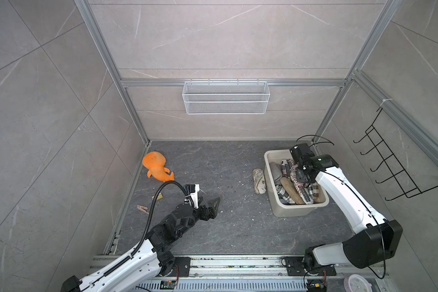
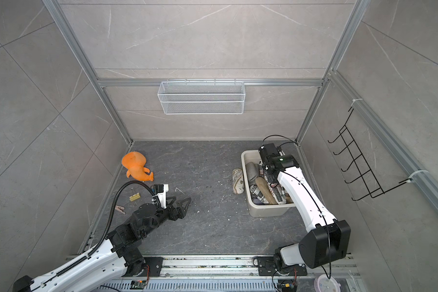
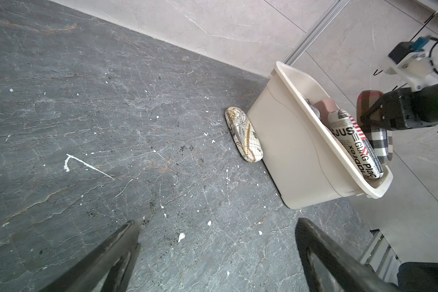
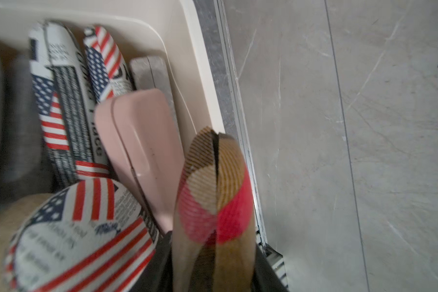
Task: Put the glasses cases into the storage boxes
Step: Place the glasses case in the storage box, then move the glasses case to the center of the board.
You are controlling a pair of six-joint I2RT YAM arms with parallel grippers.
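The cream-beige storage box (image 1: 299, 206) (image 2: 268, 208) stands at the right of the dark floor and holds several glasses cases: newspaper-print (image 4: 61, 101), pink (image 4: 142, 141), grey and tan. My right gripper (image 1: 302, 177) (image 4: 213, 265) hangs over the box's right side, shut on a plaid glasses case (image 4: 213, 192) (image 3: 378, 141) that stands on end above the others. A map-print case (image 1: 259, 181) (image 2: 238, 181) (image 3: 244, 137) lies on the floor against the box's left wall (image 3: 288, 151). My left gripper (image 1: 208, 201) (image 2: 178, 201) (image 3: 216, 222) is open and empty, well above the floor left of centre.
An orange plush toy (image 1: 157, 166) lies at the far left by the wall. A clothespin (image 1: 142, 208) and a small yellow piece (image 1: 158, 196) lie near the left arm. A white wire basket (image 1: 225, 97) hangs on the back wall, a black hook rack (image 1: 395, 164) on the right wall.
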